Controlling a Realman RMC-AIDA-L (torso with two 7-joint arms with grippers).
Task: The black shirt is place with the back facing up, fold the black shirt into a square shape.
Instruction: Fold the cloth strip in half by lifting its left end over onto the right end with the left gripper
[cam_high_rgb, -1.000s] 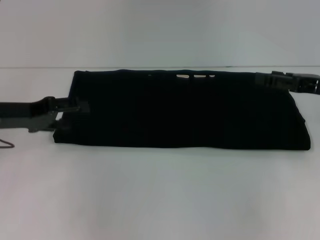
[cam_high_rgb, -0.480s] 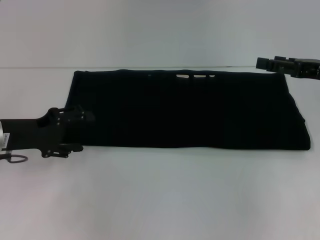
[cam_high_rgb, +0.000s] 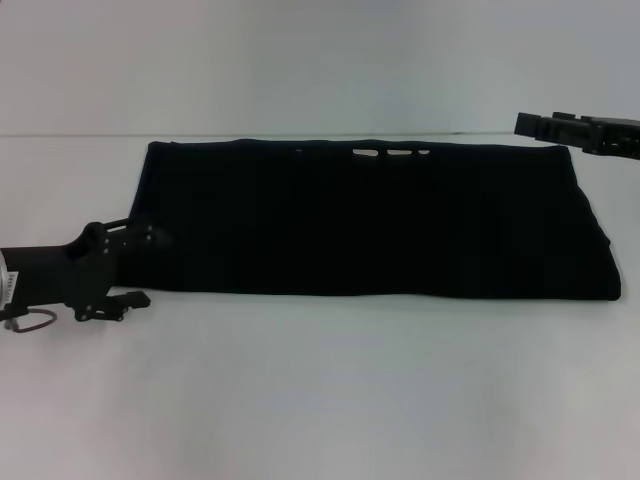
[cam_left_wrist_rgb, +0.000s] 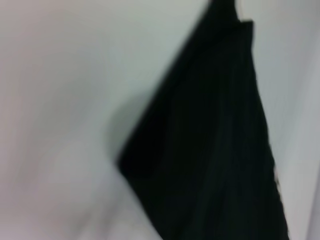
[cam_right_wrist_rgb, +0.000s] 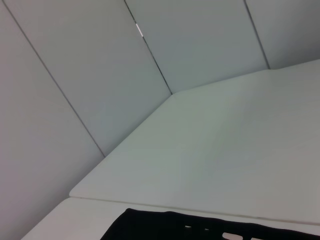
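The black shirt lies on the white table as a long, flat band running left to right. Small white marks show along its far edge. My left gripper sits at the shirt's near left corner, turned on its side, open, with no cloth lifted between its fingers. My right gripper hovers above the far right corner, clear of the cloth. The left wrist view shows the black shirt from close by. The right wrist view catches only the black shirt's far edge.
A thin cable loop hangs under my left arm at the table's left side. The table's far edge meets a grey panelled wall. White table surface stretches in front of the shirt.
My left gripper has come off the shirt's left edge, rolled over and slid down toward the near left. My right gripper has risen from the far right corner. The shirt stays flat.
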